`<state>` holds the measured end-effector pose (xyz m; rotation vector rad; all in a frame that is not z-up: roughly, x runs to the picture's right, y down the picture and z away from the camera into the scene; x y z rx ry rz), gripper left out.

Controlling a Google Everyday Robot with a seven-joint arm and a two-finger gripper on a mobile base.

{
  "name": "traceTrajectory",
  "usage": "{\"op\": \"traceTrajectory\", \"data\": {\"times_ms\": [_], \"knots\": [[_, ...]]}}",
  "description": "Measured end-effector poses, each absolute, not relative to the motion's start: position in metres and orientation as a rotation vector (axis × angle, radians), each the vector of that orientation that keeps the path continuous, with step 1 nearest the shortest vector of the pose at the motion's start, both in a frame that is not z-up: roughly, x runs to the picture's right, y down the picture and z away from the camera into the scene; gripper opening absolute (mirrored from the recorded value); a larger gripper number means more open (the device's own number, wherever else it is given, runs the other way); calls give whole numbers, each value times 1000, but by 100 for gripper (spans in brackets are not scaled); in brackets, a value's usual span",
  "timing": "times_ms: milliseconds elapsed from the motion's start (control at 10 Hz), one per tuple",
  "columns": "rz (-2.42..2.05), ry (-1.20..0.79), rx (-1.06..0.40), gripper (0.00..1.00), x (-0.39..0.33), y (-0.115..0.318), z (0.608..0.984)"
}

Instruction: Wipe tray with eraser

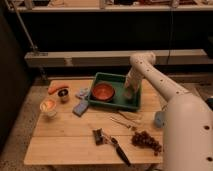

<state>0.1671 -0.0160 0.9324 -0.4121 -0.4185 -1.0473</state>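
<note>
The dark-green tray (118,104) lies at the back middle of the wooden table, with an orange-red bowl (103,92) in its left half. My arm comes in from the right and bends down into the tray's right half. The gripper (131,93) is low over the tray floor, right of the bowl and apart from it. Something pale shows at the gripper's tip. I cannot make out whether it is the eraser.
Left of the tray are a blue block (80,108), a small blue-grey item (82,92), a carrot (57,87), a dark cup (63,95) and a pale cup (48,106). In front lie thin sticks (125,120), grapes (146,141) and a black-handled tool (115,146).
</note>
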Motion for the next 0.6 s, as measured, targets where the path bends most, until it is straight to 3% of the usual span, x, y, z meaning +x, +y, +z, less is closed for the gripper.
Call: {"op": "traceTrajectory", "data": {"times_ms": [600], "knots": [[-1094,-496,-384,0,115,-11,930]]}}
